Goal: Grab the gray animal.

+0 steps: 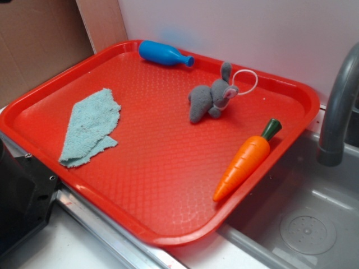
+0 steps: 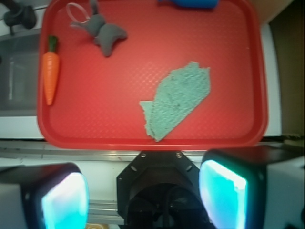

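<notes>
I see my gripper (image 2: 145,193) wide open and empty, off the tray's (image 2: 143,138) near edge; the gray animal (image 2: 106,32) lies far ahead, slightly left.

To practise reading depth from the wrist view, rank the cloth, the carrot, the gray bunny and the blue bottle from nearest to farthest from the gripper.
1. Cloth, just ahead of the gripper, slightly right.
2. Carrot, by the tray's left rim.
3. Gray bunny, far left area.
4. Blue bottle, at the far rim.
</notes>
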`<state>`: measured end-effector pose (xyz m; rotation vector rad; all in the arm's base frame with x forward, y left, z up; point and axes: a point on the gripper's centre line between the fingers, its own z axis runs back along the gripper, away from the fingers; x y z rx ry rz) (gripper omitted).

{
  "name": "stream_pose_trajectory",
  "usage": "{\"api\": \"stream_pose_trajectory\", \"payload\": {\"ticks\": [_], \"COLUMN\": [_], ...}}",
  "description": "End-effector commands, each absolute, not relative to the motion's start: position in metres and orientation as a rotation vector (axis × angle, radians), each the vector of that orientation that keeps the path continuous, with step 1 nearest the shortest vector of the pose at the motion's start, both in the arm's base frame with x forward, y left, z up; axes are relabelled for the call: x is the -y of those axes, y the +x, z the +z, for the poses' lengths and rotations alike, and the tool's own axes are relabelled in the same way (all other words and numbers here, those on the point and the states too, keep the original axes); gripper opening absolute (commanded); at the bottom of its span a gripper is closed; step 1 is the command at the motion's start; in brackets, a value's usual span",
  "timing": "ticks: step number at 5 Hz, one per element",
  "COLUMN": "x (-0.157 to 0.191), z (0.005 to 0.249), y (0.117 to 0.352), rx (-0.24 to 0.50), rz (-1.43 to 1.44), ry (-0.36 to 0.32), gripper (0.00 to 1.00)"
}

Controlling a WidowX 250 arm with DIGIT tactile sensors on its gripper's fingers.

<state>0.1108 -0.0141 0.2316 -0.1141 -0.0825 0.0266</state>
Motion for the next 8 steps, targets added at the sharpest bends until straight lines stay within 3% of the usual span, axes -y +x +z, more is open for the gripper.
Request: {"api": "stream_pose_trajectory", "payload": {"ticks": [1,2,3,4,5,6,7,8], "x": [0.01,0.011,0.024,0.052,0.071,0.082,0.082,0.079], "z": [0.228,0.212,0.197,0.172,0.148,0.123,0.094,0.075], "y": [0.126,0.147,0.165,0.192,0.216,0.237,0.265,0.279], "rx": [0.126,0.142,0.203,0.314,0.393,0.419,0.404,0.374], "rz": [0.035,-0.009,-0.058,-0.221,-0.325,-0.387,-0.374,-0.376], "ry": [-0.124,-0.204,-0.247,-0.258,-0.211,-0.155,-0.081,-0.059], "gripper": [1.0,1.0,1.0,1.0,1.0,1.0,1.0,1.0]}}
